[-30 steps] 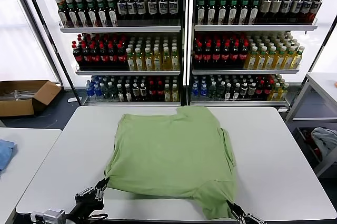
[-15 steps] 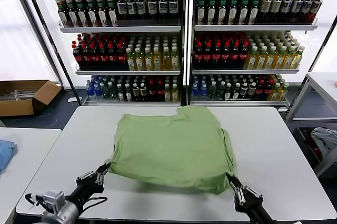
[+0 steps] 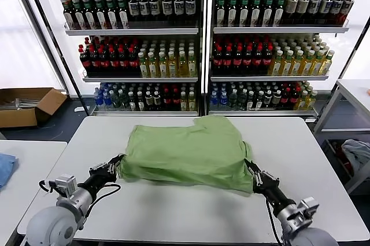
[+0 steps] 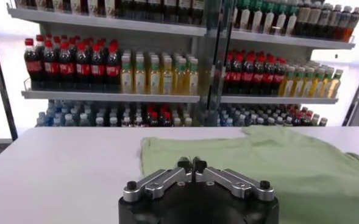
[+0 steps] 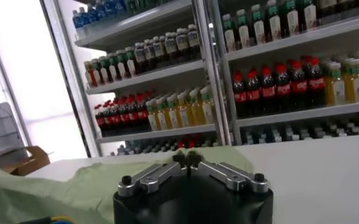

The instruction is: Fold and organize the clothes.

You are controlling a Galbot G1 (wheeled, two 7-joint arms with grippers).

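The left gripper is pressed together on the near left corner of the light green shirt, its fingers closed onto the fabric edge. The right gripper is likewise pinched shut on the near right corner. Both corners are held lifted well above the white table, with the near hem drawn up and over the rest of the garment. In the left wrist view the closed fingertips are seen meeting, with green cloth spread beyond them; in the right wrist view the fingertips are also seen together, green cloth lying beside them.

Compared with the earlier frames, both grippers have been moved away from the robot, from the near table edge toward mid-table. The near hem has been carried along, so the visible shirt has been shortened front to back.

The shirt's far part is laid flat at mid-table, plain green side up. Behind the table, shelves of bottled drinks are seen. A cardboard box is seen on the floor at the left, and a second table beside it.
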